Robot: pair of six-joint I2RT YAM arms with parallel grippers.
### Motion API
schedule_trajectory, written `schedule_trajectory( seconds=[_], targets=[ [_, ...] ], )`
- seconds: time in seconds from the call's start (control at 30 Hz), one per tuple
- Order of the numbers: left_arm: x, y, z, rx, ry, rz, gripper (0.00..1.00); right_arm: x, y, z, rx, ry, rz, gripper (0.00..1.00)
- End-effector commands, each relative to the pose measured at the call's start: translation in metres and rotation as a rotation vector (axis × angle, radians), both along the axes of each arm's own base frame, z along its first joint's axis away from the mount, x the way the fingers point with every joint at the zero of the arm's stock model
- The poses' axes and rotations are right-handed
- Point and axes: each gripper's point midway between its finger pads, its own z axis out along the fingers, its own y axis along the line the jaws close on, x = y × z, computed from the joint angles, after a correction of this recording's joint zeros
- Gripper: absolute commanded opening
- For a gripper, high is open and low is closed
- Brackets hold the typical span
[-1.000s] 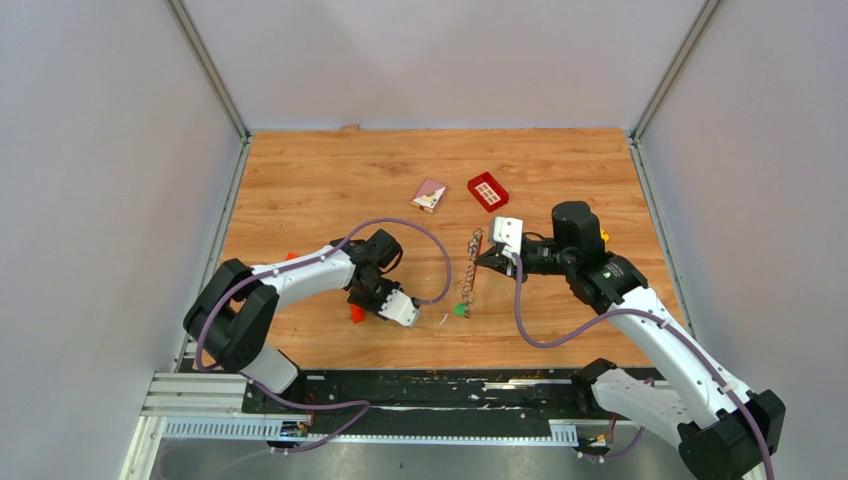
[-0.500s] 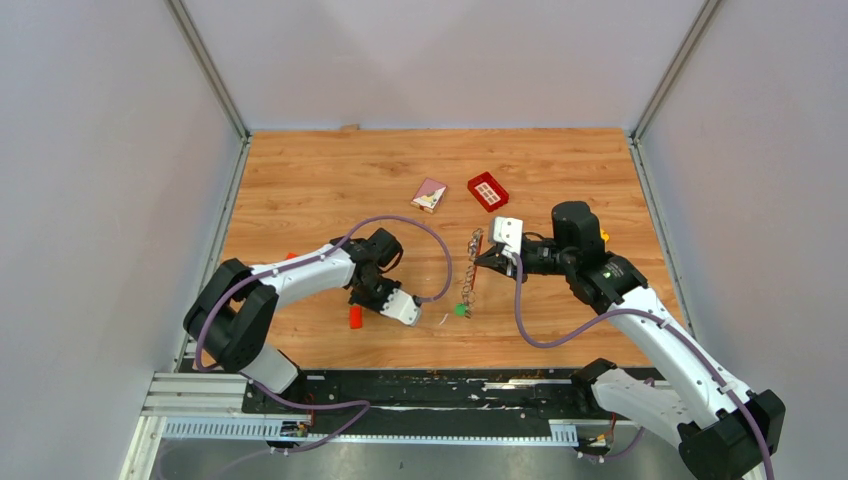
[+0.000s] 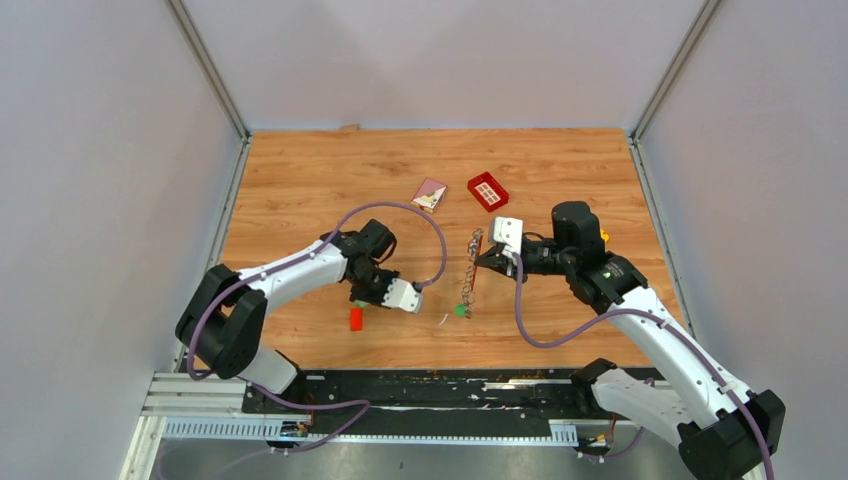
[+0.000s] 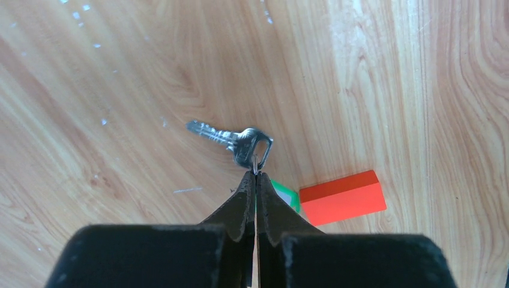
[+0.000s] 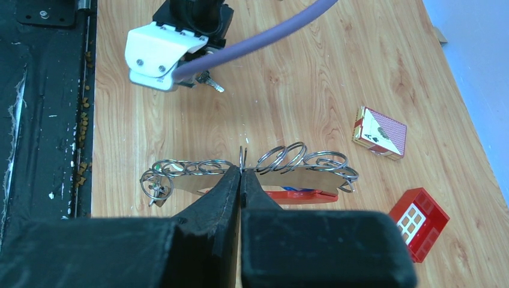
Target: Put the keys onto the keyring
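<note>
The left pincer (image 4: pixel 256 175) is closed tight on the looped head of a silver key (image 4: pixel 231 139), whose blade points away from the fingertips. Whether the key rests on the bench (image 3: pixel 300 180) or hangs just above it is hard to tell. A red block (image 4: pixel 342 204) lies near the fingertips. The right pincer (image 5: pixel 241 173) is pinched shut on one loop of the keyring (image 5: pixel 288 159), a string of wire rings with a red arc beneath, well apart from the key. A small green key (image 3: pixel 460 309) sits at the keyring's near end. Beyond lie a card pack (image 3: pixel 429 194) and a red tray (image 3: pixel 488 190).
</note>
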Motion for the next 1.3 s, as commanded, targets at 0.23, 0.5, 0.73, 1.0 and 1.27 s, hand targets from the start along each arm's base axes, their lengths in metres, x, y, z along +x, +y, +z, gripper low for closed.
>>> schedule_trajectory(
  seconds=[0.23, 0.5, 0.73, 1.0, 1.27],
  targets=[
    [0.002, -0.031, 0.06, -0.364, 0.012, 0.156, 0.0, -0.008, 0.006, 0.002, 0.033, 0.012, 0.061, 0.0],
    [0.008, -0.065, 0.125, -0.711, -0.094, 0.209, 0.0, -0.014, 0.021, 0.007, 0.051, 0.039, 0.111, 0.0],
    [-0.004, -0.092, 0.19, -0.952, -0.01, 0.222, 0.0, -0.014, 0.042, 0.005, 0.06, 0.081, 0.18, 0.0],
    [-0.026, -0.112, 0.222, -1.01, 0.028, 0.132, 0.0, -0.018, 0.06, 0.011, 0.087, 0.14, 0.227, 0.0],
    [-0.041, -0.117, 0.228, -0.982, 0.02, 0.057, 0.0, -0.028, 0.062, 0.002, 0.074, 0.132, 0.297, 0.0]
  ],
)
